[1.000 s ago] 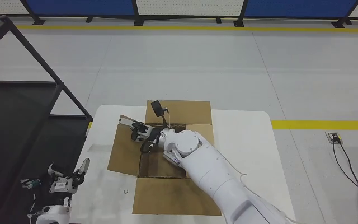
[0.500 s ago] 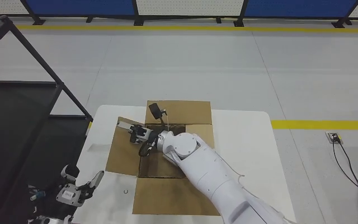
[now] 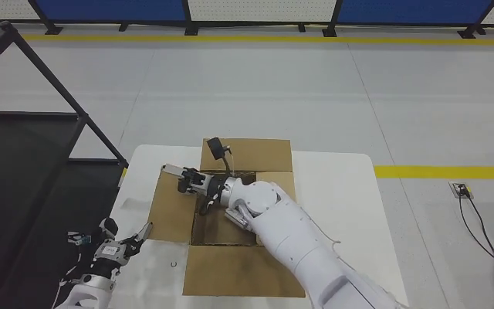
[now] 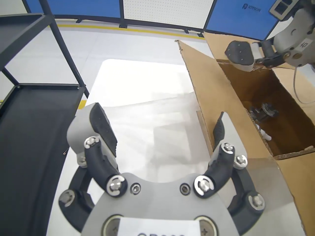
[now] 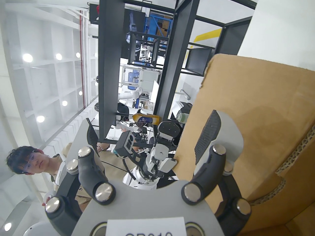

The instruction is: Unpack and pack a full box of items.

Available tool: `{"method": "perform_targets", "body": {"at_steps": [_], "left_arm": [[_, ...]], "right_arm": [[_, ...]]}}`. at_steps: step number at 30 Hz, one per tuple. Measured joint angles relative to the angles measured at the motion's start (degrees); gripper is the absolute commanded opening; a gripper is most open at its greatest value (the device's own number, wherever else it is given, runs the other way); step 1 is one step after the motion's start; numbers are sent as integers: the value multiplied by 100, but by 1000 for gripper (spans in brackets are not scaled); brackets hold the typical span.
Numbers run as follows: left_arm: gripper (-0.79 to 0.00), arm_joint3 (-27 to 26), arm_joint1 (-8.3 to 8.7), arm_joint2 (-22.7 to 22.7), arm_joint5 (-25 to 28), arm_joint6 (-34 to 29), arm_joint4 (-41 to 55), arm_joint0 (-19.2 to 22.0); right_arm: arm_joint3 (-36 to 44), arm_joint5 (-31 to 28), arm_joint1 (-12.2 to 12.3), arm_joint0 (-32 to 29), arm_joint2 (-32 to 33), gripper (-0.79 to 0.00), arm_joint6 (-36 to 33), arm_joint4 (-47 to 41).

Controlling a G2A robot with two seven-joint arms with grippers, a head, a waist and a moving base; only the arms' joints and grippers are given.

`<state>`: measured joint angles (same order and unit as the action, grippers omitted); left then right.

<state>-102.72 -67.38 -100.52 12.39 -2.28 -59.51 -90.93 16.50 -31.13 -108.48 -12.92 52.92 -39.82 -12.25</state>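
Hovering my left gripper [image 4: 160,116] low by the left edge of the table [image 4: 147,87], near side, fingers spread wide w/ nothing btwn them. It faces the cardboard box [image 4: 209,94], which stands open on the white tabletop w/ its flaps folded outward. Left gripper & box are close, its right finger right at the edge of the box's left flap.

My right arm stretches across the open box from the other side. My right gripper [image 5: 151,121] sits at the far corner of the box's left flap, also released, holding nothing. The flap's edge runs up btwn its two fingers, and one pad lies close over the cardboard face; can't tell from the wrist view whether it actually touches.

Down inside the box, on the bottom near the left wall, lies a dark item [image 4: 263,112], and just beside it a small white piece [image 4: 264,133]. Both are too small to say what they are.

A black rack [image 4: 29,124] stands off the table's left side, close to my left gripper
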Motion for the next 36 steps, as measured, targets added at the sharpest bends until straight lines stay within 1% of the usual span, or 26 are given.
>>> {"method": "perform_targets", "body": {"at_steps": [3, 7, 10, 13, 19, 25, 31, 36], "left_arm": [[0, 94, 5, 4, 23, -43, -55, 33], [0, 258, 9, 55, 37, -110, -150, 111], [0, 375, 8, 123, 34, -154, -207, 174], [0, 503, 9, 183, 31, -217, -296, 242], [0, 724, 15, 282, 34, -305, -480, 375], [0, 781, 16, 317, 41, -292, -515, 413], [0, 827, 23, 354, 22, -333, -655, 453], [0, 827, 25, 346, -47, -271, -729, 464]], "right_arm": [[119, -291, 101, -7, 157, 0, -307, -141], [367, -620, 283, -79, 420, 0, -922, -388], [590, -731, 431, -179, 618, 0, -1302, -522], [854, -749, 572, -311, 791, 0, -1518, -555], [1514, -594, 815, -650, 1075, 0, -1687, -475], [2205, -314, 990, -1013, 1268, 0, -1716, -331], [2677, -82, 1096, -1268, 1366, 0, -1693, -241], [2867, 55, 1151, -1376, 1394, 0, -1662, -192]]}}
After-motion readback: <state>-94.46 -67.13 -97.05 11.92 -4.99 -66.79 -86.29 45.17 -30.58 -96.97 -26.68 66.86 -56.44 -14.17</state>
